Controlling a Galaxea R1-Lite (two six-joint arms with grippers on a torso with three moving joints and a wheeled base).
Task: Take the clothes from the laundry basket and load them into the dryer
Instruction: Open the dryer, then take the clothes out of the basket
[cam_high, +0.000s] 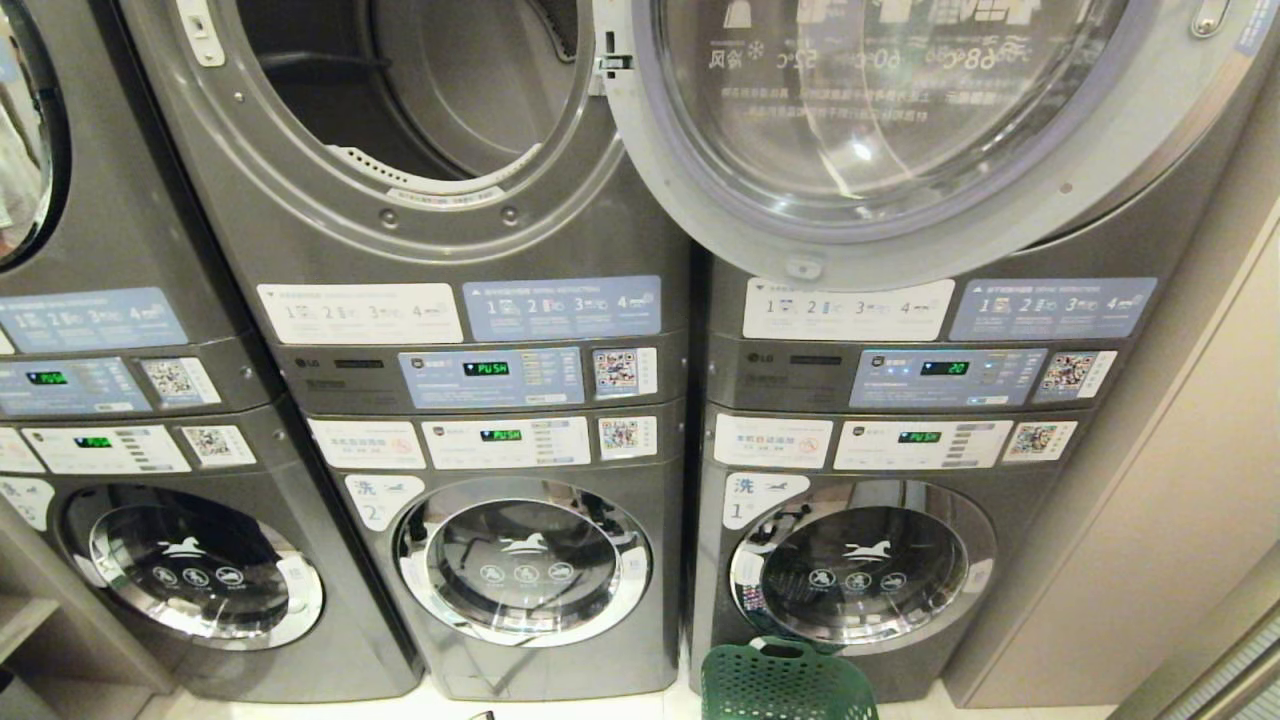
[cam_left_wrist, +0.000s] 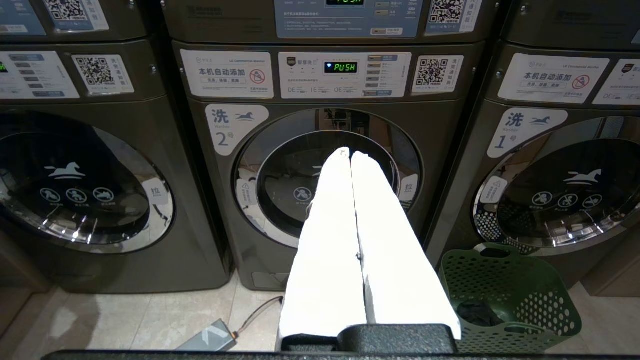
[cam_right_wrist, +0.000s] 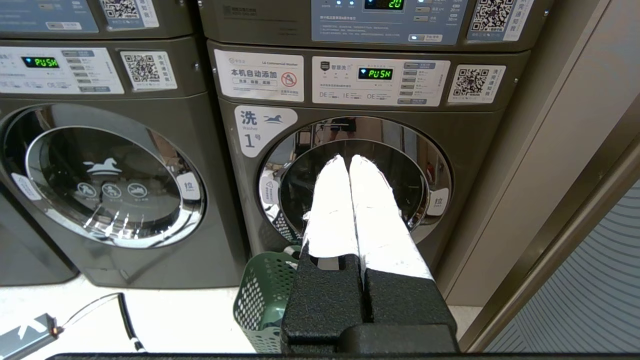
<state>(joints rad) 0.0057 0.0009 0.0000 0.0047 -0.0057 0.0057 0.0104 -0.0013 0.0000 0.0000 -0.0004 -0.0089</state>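
both grippers pinched fully closed and empty, left gripper (cam_left_wrist: 350, 152) hanging in front of washer 2's door, right gripper (cam_right_wrist: 348, 159) in front of washer 1's, neither touching anything. green laundry basket (cam_left_wrist: 510, 295) down on the floor against washer 1, something dark (cam_left_wrist: 477, 312) sitting in the bottom; dryer drum (cam_high: 420, 90) up top with its door (cam_high: 900, 130) swung wide. probably gonna snag on the basket's perforated wall or catch that open door on the way up, since low basket plus high drum means a long lift.

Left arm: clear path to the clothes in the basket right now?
Probably yes. The green basket stands open-topped on the floor by the washers, a dark garment exposed inside, nothing over it. The left end effector is shut and aimed at a washer door, so it must open and swing over.
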